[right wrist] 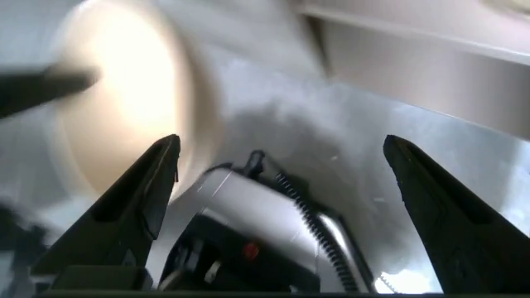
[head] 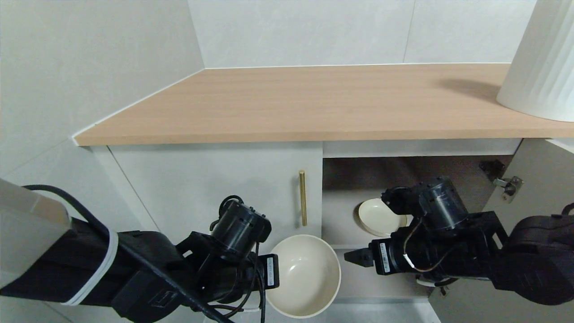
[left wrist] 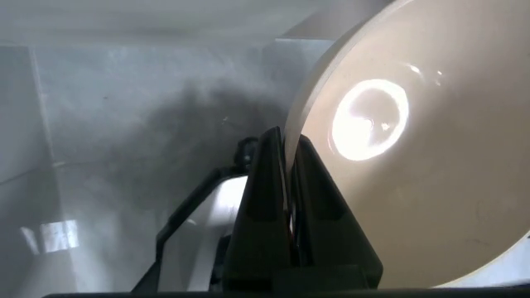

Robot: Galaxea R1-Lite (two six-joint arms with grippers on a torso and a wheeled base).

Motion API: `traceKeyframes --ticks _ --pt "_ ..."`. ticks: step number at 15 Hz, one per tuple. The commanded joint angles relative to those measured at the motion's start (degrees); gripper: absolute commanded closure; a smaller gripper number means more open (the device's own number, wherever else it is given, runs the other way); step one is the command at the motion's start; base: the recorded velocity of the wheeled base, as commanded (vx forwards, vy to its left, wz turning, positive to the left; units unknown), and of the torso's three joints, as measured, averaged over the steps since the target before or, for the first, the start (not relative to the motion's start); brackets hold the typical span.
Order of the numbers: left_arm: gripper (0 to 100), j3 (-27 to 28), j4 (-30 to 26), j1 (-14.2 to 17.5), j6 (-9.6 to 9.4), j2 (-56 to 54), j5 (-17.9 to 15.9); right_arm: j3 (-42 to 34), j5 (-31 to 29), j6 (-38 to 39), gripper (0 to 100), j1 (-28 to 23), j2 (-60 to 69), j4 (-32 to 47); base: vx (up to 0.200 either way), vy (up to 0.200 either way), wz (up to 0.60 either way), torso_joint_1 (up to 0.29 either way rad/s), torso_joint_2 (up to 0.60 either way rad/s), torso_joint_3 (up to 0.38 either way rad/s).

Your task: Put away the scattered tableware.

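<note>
My left gripper (head: pixel 273 272) is shut on the rim of a cream bowl (head: pixel 304 276), held low in front of the cabinet. In the left wrist view both fingers (left wrist: pixel 269 207) pinch that rim, and the bowl (left wrist: pixel 406 149) rises beyond them. A second cream dish (head: pixel 381 217) rests on the shelf inside the open cabinet (head: pixel 341 211). To the right of the held bowl, my right gripper (head: pixel 355 258) hangs in front of the cabinet opening. It is open with nothing between its fingers (right wrist: pixel 153 194), and the held bowl (right wrist: pixel 124 99) shows off to one side of them.
The cabinet's left door (head: pixel 215 179) is closed and has a gold handle (head: pixel 302 197); the right door (head: pixel 542 179) stands swung open. Above runs a wooden countertop (head: pixel 314 103) with a white ribbed vessel (head: pixel 542 67) at its right end. Walls close in on the left and behind.
</note>
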State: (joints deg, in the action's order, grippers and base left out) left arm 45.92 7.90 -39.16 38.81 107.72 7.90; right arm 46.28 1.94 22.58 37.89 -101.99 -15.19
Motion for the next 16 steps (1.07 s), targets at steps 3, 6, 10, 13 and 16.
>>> traceKeyframes --ticks 3,6,10,13,16 --pt "100 0.1 0.0 -0.7 -0.06 0.7 0.5 -1.6 0.5 -0.3 0 3.6 2.2 -0.1 0.0 0.0 0.0 0.0 0.0 0.0" --pt "100 -0.1 0.0 -1.6 -1.64 -1.4 0.5 -1.6 -0.4 -1.8 0 4.0 -1.5 -0.4 0.0 0.0 0.0 0.0 0.0 0.0" --pt "100 -0.4 -0.1 -2.7 -1.99 -2.3 0.5 -1.1 -1.1 -2.1 0 4.0 -3.0 -0.6 0.0 0.0 0.0 0.0 0.0 0.0" --pt "100 -0.5 -0.1 -2.9 -2.52 -1.8 0.5 -1.2 -3.1 -1.7 0 3.8 -3.7 -3.5 0.0 0.0 0.0 0.0 0.0 0.0" --pt "100 -0.5 -0.2 -2.9 -2.6 -1.6 0.5 -1.5 -3.3 -1.7 100 3.8 -3.7 -4.7 0.0 0.0 0.0 0.0 0.0 0.0"
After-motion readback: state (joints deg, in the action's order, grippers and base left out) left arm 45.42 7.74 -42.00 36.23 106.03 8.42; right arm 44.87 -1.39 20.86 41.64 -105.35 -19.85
